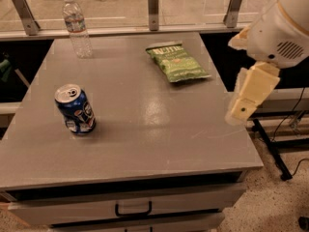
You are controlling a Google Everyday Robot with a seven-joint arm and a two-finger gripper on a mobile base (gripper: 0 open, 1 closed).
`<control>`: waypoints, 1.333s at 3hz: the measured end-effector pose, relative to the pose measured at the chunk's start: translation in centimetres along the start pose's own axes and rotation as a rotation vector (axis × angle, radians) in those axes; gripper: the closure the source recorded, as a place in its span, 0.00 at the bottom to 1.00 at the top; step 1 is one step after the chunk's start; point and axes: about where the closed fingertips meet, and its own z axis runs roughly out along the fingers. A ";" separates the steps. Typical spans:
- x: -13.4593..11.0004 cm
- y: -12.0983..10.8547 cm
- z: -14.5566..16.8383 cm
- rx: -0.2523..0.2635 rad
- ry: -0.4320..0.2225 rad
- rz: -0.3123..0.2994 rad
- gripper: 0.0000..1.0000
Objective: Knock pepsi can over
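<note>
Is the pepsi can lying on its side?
No, the pepsi can stands upright on the grey table, far from the gripper beside its right edge.

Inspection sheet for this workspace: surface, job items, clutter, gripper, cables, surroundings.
Surface: grey table, flat top, drawers below the front.
Job's things: pepsi can stands upright at the front left, not yet knocked over.
Clutter: water bottle upright at the back left; green chip bag lying flat at the back, right of centre.
Gripper: gripper hangs at the table's right edge, well apart from the can, holding nothing.
Cables: black cable trailing to the floor on the right.
Surroundings: metal rail posts behind the table; speckled floor.
</note>
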 end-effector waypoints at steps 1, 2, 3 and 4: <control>-7.2 0.0 2.8 -0.038 -0.167 -0.042 0.00; -14.2 0.6 4.9 -0.075 -0.311 -0.064 0.00; -14.7 0.5 4.8 -0.065 -0.323 -0.065 0.00; -14.9 0.2 5.0 -0.063 -0.347 -0.070 0.00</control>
